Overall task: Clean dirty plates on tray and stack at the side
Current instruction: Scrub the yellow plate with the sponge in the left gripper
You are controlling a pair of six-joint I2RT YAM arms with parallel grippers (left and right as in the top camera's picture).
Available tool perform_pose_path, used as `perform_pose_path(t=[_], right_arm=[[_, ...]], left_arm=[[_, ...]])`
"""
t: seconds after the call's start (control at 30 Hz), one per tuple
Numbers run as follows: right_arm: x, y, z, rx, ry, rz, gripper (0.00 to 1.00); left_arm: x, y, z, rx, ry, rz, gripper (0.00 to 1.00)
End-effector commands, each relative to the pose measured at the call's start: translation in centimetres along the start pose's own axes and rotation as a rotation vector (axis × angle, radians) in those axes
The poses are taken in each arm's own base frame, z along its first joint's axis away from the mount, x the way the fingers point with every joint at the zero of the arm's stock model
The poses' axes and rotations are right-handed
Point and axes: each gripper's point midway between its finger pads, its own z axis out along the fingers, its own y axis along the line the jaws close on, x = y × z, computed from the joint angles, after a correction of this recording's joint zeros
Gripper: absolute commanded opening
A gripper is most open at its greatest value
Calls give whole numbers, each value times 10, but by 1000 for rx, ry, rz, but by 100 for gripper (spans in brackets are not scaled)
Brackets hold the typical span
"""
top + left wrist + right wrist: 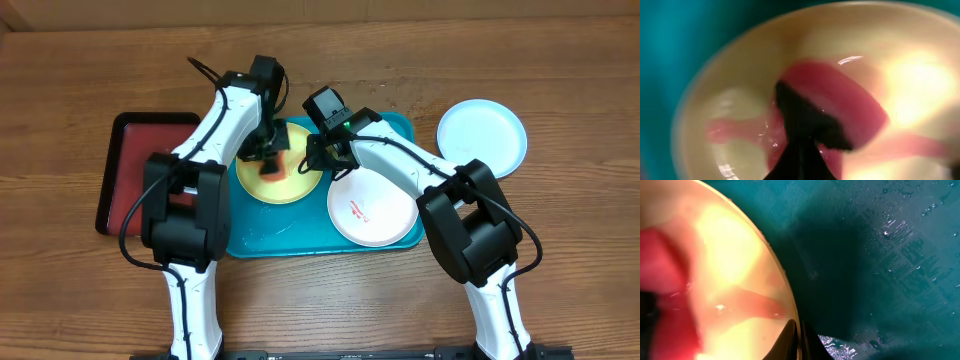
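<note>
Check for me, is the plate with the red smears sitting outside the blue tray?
No, the smeared white plate lies inside the tray, at its right end beside the yellow plate.

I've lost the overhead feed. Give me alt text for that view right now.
Both arms meet over the yellow-green plate on the turquoise tray: the left gripper presses an orange-red sponge onto it while the right gripper pinches its rim. A white plate with red smears shares the tray; a pale blue plate lies off the tray at right.
</note>
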Motion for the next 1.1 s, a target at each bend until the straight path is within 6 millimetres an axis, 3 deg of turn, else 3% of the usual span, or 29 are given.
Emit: perform_pose_path(t=[0.0, 0.07, 0.17, 0.23, 0.4, 0.57, 0.7, 0.9, 1.07], right_arm=[[18, -13, 15, 57, 49, -5, 4], [17, -12, 16, 54, 46, -5, 4], [16, -11, 16, 51, 41, -6, 4], [15, -11, 16, 48, 38, -10, 4], [11, -7, 16, 35, 20, -11, 4], [9, -6, 16, 29, 12, -11, 4], [9, -6, 16, 30, 12, -11, 4], [9, -6, 16, 31, 13, -11, 4], [11, -7, 16, 35, 20, -11, 4]], left_arm=[[-12, 58, 4, -265, -40, -40, 4], [-16, 63, -1, -280, -49, -46, 4], [-22, 52, -5, -218, -59, -54, 4], [-24, 35, -3, -133, -58, -40, 4], [-14, -36, -3, 238, 18, 55, 4], [-6, -52, -5, 274, 34, 94, 4], [9, -44, -3, 224, 91, 95, 4], [36, -8, -3, 48, 193, 97, 4], [25, 43, -6, -239, 125, 76, 4]])
